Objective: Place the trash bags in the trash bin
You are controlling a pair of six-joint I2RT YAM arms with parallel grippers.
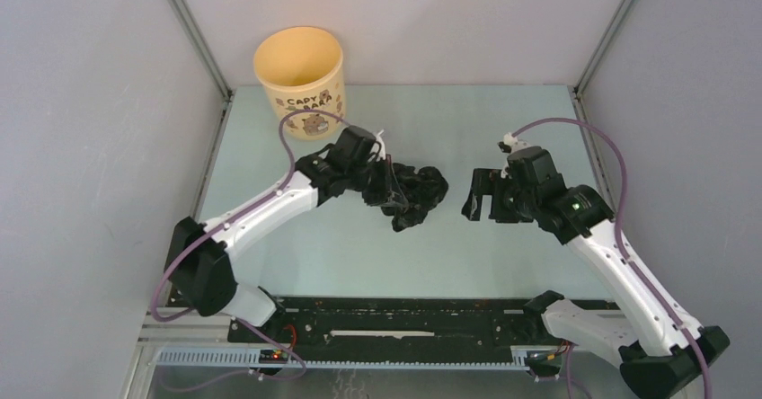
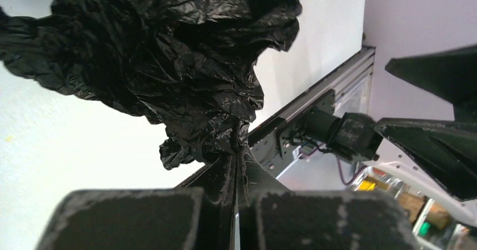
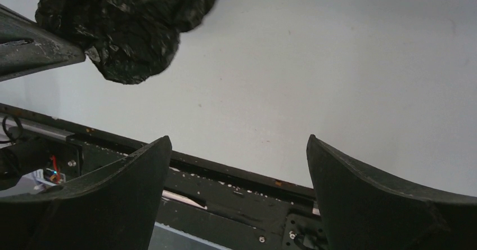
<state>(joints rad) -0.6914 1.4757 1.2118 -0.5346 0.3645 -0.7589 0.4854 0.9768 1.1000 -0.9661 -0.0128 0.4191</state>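
A crumpled black trash bag (image 1: 418, 194) hangs bunched at mid-table, pinched by my left gripper (image 1: 388, 186). In the left wrist view the jaws are pressed together on a fold of the bag (image 2: 169, 64), at the left gripper's tips (image 2: 239, 151). The bag also shows in the right wrist view (image 3: 124, 19), upper left. My right gripper (image 1: 481, 197) is open and empty, to the right of the bag and apart from it; its fingers (image 3: 129, 171) stand wide apart. The pale yellow trash bin (image 1: 299, 71), printed "CAPY BARA", stands upright at the far left corner.
Grey walls with metal corner posts (image 1: 193, 31) enclose the table. A black rail (image 1: 395, 320) with the arm bases runs along the near edge. The right arm (image 2: 433, 120) shows in the left wrist view.
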